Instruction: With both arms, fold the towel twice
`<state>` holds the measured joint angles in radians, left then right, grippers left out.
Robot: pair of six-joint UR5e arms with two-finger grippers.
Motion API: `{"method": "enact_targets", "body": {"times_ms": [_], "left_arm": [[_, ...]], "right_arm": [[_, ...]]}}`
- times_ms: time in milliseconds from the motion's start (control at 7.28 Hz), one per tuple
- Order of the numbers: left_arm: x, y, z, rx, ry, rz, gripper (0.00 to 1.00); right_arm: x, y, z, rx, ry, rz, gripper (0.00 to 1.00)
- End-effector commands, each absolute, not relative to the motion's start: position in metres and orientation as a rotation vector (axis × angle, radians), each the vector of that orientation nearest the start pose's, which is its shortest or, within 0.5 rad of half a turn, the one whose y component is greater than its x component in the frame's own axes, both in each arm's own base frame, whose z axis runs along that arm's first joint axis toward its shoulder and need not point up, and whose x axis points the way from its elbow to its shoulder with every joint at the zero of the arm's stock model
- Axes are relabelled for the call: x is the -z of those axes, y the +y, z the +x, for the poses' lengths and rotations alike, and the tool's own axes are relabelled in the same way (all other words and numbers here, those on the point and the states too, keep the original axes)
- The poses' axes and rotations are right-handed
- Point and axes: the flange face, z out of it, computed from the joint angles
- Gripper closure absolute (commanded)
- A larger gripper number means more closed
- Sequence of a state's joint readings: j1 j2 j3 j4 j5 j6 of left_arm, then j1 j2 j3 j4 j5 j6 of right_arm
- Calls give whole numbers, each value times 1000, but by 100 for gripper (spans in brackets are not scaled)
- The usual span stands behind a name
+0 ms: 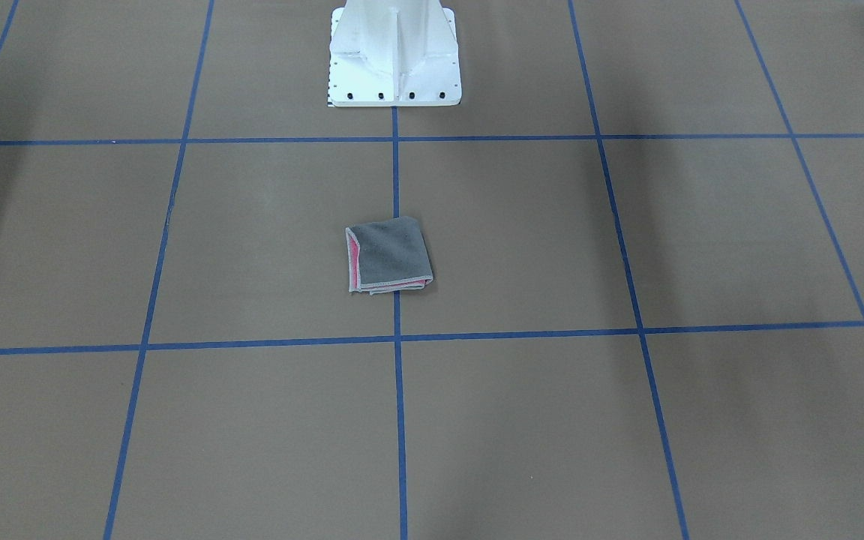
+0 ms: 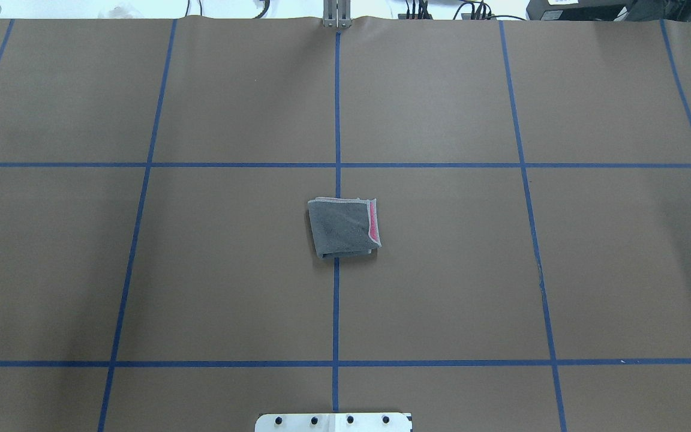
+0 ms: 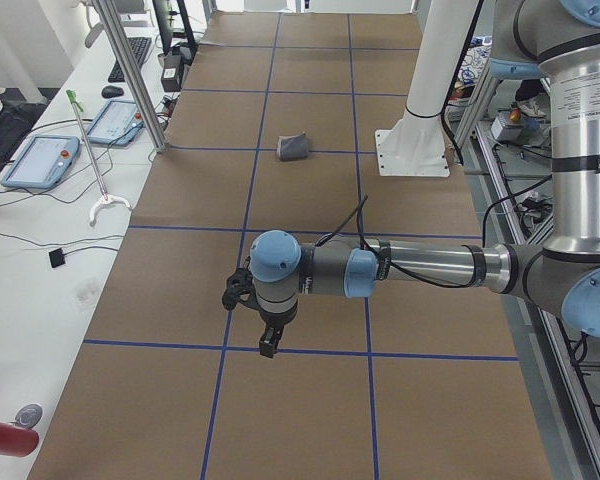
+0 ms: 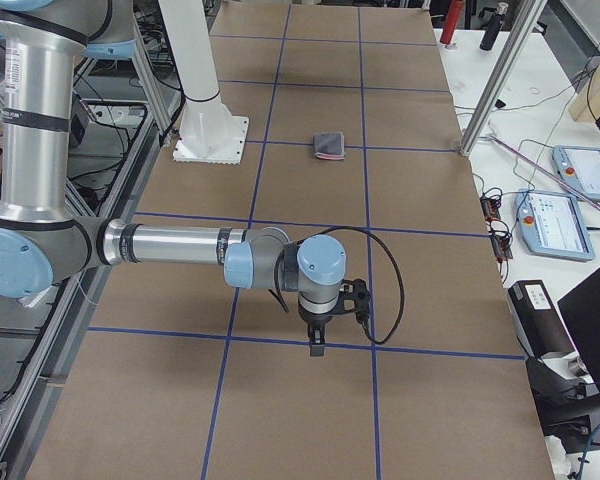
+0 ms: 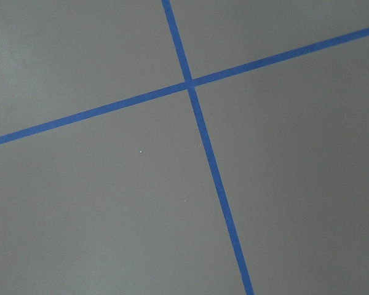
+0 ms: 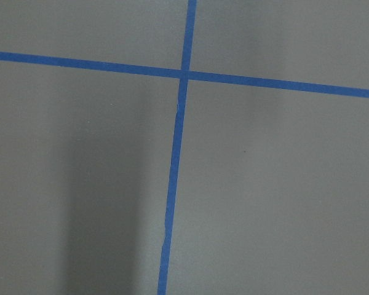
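The towel [image 1: 389,255] lies folded into a small square at the table's middle, on the centre tape line. Its dark grey face is up, with pink and pale edging showing along one side. It also shows in the overhead view [image 2: 344,228] and, small, in both side views [image 3: 293,146] [image 4: 329,145]. My left gripper [image 3: 267,345] hangs over the table far from the towel, at the left end. My right gripper [image 4: 316,345] hangs likewise at the right end. Both show only in the side views, so I cannot tell whether they are open or shut. Nothing hangs from them.
The white pedestal base [image 1: 394,60] stands behind the towel. Blue tape lines [image 2: 336,300] divide the brown table into squares. A bench with tablets [image 3: 40,160] [image 4: 555,220] and a metal post runs along the table's front side.
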<state>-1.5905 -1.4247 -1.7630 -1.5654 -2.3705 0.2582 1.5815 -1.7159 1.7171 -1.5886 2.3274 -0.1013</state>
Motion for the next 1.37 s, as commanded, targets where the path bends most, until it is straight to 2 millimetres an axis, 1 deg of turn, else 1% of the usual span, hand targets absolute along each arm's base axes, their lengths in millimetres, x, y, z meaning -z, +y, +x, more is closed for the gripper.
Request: {"method": "enact_targets", "body": {"times_ms": [0, 137, 549, 824, 1236], "left_arm": [[-629, -428, -69, -240, 824, 155, 0], [-631, -428, -69, -234, 822, 151, 0], [-629, -427, -71, -240, 816, 162, 0], [-634, -422, -72, -234, 817, 152, 0], [-635, -421, -72, -233, 817, 149, 0]], "right_arm": [[-662, -429, 70, 78, -757, 20, 0], [-662, -429, 70, 78, -757, 20, 0], [-662, -430, 70, 78, -757, 20, 0], [-662, -430, 70, 78, -757, 20, 0], [-660, -431, 70, 79, -756, 22, 0]]}}
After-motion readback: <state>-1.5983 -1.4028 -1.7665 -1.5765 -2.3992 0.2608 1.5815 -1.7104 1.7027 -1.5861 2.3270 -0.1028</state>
